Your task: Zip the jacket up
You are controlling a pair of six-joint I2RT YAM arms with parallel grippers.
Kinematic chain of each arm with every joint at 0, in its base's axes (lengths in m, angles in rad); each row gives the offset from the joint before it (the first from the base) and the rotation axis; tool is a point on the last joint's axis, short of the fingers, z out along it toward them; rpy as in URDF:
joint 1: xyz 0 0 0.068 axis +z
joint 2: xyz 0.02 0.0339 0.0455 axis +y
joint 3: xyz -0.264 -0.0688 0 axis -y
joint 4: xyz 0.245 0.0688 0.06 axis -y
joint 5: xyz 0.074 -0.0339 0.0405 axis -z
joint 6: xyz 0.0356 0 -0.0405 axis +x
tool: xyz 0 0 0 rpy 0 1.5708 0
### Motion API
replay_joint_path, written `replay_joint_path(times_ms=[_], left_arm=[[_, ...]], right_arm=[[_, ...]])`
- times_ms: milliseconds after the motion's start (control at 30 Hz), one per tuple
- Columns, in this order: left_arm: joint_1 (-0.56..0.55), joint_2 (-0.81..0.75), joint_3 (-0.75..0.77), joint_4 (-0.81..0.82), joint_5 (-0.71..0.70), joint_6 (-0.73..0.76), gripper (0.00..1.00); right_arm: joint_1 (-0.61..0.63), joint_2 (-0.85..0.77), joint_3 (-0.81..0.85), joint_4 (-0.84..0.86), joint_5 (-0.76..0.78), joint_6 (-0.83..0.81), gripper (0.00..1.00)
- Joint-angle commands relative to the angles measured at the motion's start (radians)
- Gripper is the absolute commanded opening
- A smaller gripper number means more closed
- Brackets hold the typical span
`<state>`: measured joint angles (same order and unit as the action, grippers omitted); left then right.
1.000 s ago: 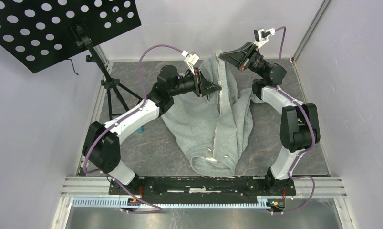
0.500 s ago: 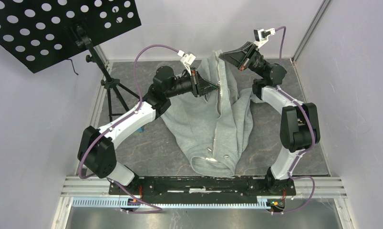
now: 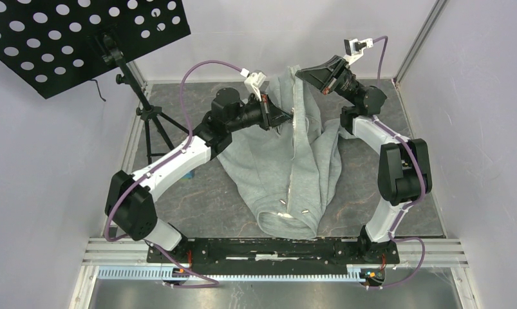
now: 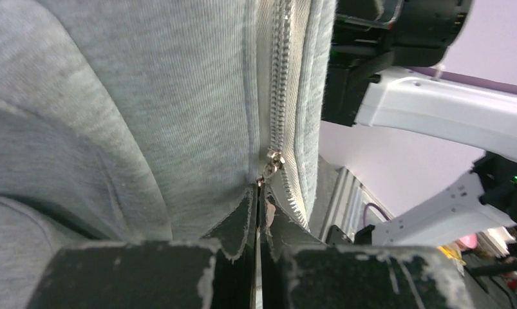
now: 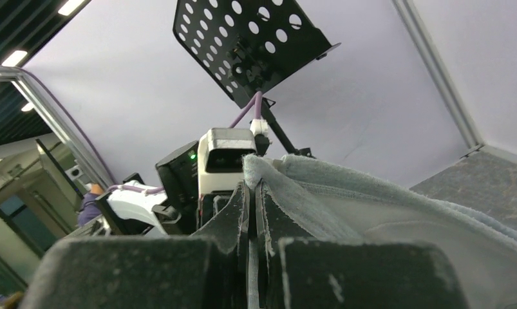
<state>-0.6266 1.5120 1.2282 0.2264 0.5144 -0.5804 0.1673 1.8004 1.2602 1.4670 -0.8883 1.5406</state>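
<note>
Metal rail [image 3: 275,250] with the 2 arm bases lies along the near edge of the table [image 3: 204,193]. Just behind it the jacket [image 3: 288,161] begins. Its collar end rests flat on the dark surface and shows 2 small snaps [image 3: 304,210]. From there the grey cloth runs away toward the far wall, with the pale zipper strip [image 3: 296,148] along its middle.

Farther up this strip is the left gripper [image 3: 293,118], which comes in from the left side. In the left wrist view its 2 fingers are pressed together on the tab of the zipper pull [image 4: 272,161]. Above the pull the teeth are joined. Below it, 1 row of teeth goes apart to the right.

Beyond it, the far end of the jacket is lifted off the table. The right gripper [image 3: 299,74] holds it there. In the right wrist view the fingers are closed with the edge of the cloth between them.

At the far left a tripod [image 3: 156,125] stands on the table and carries a black perforated plate [image 3: 82,38], tilted, well apart from the jacket.
</note>
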Motion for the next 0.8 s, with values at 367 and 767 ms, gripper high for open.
replay_joint_path(times_ms=[367,767], left_arm=[[-0.258,-0.157,-0.162,-0.446,-0.618,0.232,0.02],[-0.523,-0.208,-0.384,-0.545,-0.732,0.067,0.02]], right_arm=[[-0.04,0.034,0.166,-0.186,0.369,-0.431,0.0],[-0.093,0.186,0.221,-0.244,0.38,-0.479,0.0]])
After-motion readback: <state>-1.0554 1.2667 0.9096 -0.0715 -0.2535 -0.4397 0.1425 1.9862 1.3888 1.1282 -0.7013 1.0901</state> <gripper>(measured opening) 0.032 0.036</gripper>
